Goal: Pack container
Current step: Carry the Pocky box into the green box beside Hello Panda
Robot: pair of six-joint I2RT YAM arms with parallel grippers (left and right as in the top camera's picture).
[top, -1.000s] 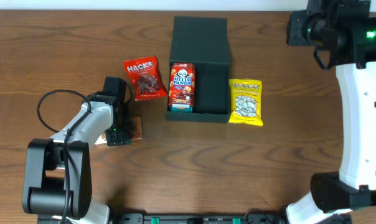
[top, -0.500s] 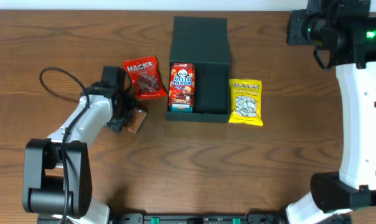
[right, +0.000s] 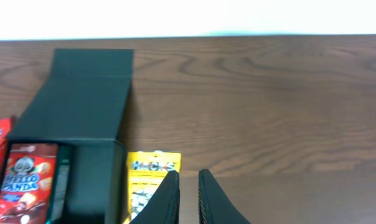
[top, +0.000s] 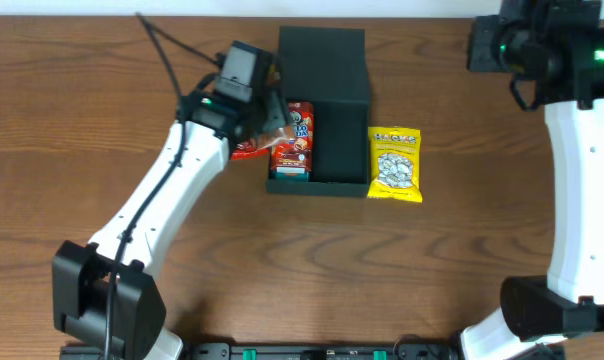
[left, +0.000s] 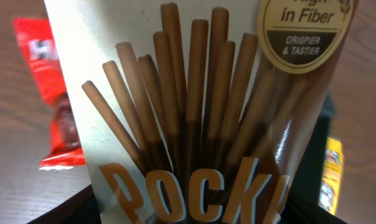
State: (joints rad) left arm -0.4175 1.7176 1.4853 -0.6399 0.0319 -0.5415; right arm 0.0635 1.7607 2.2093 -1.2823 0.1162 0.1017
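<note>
Overhead view is showing the container (top: 344,135) standing open on the table (top: 432,270), with its lid folded back behind it. One Hello Panda box (top: 296,150) is already sitting in the left part of the container, while the right part is looking dark and bare. So the packing is begun but far from complete (I am judging one item of four as done). The left gripper (top: 266,114) is hovering at the left rim of the container and is pinching a Pocky pack (left: 200,124), which is filling almost the whole left wrist view. Its fingers are hiding behind the pack, so I am judging this grip from the way the pack is being carried. A red Hacks pack (left: 43,78) is lying just left of the container, and a yellow Hacks pack (top: 394,163) is lying just beside its right wall; both are waiting outside. The right gripper (right: 188,190) is hanging well to the right of the container, with its jaws pressed nearly together on nothing.
</note>
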